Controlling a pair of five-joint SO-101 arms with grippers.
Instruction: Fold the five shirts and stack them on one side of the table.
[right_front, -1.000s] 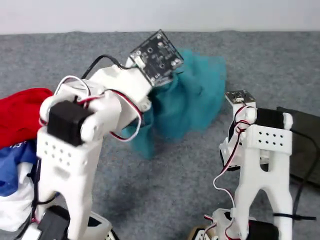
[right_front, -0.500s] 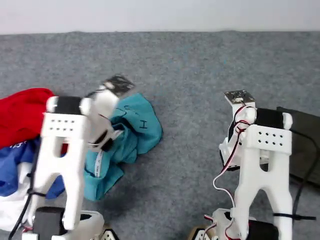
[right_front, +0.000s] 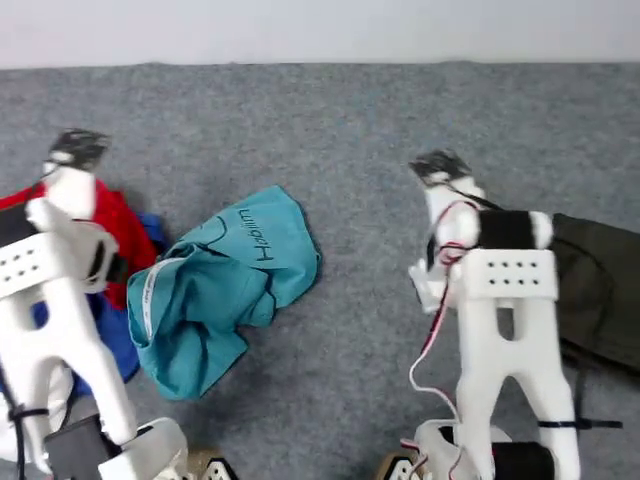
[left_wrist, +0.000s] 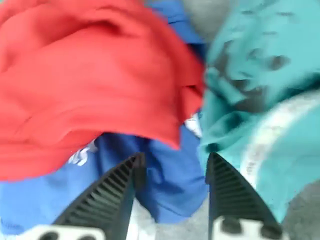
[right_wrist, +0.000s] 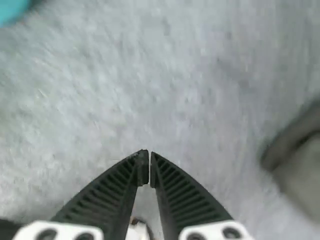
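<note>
In the high view a crumpled teal shirt is seen on the worktop, left of its middle, with a red shirt near the left edge. In the left wrist view the left hand is held spread over a blue shirt. In the right wrist view the right hand is pressed together over bare worktop.

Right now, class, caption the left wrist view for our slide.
Open left tool over red shirt, blue shirt and teal shirt bunched together.
</note>
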